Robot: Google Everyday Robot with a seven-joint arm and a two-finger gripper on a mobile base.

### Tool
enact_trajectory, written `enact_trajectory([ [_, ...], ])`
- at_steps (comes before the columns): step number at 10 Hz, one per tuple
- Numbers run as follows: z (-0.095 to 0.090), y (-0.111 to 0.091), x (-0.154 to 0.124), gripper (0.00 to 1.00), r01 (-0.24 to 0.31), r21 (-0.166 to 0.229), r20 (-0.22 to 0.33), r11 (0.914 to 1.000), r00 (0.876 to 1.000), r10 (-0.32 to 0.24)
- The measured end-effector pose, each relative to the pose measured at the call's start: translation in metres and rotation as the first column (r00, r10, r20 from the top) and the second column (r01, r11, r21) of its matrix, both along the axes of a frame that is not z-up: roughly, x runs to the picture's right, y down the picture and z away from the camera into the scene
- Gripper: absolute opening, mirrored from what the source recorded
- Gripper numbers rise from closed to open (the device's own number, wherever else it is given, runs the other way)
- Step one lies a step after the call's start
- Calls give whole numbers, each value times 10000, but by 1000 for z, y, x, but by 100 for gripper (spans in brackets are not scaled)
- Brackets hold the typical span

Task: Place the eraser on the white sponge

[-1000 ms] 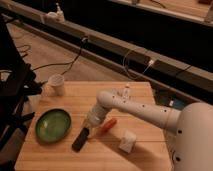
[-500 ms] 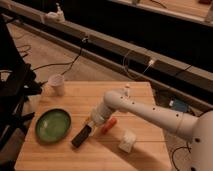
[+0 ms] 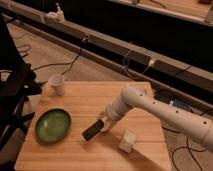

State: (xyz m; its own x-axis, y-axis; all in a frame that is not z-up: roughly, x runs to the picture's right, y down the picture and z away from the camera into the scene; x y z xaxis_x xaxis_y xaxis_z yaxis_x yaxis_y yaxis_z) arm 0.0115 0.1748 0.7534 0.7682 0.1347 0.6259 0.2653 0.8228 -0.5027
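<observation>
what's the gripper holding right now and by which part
The gripper, right of the green plate, is shut on the black eraser, holding it by its upper-right end.

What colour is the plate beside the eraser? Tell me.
Green plate, clearest in the camera view; the claw grips the eraser beside it.

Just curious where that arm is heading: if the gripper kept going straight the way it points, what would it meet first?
The gripper, over mid-table, points down toward the picture's lower left, holding the eraser at its tip. Going on, it would probably meet the table beside the green plate; depth is unclear.
</observation>
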Motion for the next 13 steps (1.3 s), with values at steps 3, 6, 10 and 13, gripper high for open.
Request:
enact_trajectory([
  [3, -12, -6, 9, 0, -477, 114, -62, 9988, 9988, 478],
  [6, -12, -6, 10, 0, -484, 126, -74, 9987, 9988, 485],
  [10, -6, -2, 64, 0, -1709, 4, -1140, 9853, 9789, 1698],
  [13, -4, 29, 115, 0, -2705, -245, -2296, 9624, 9385, 2579],
])
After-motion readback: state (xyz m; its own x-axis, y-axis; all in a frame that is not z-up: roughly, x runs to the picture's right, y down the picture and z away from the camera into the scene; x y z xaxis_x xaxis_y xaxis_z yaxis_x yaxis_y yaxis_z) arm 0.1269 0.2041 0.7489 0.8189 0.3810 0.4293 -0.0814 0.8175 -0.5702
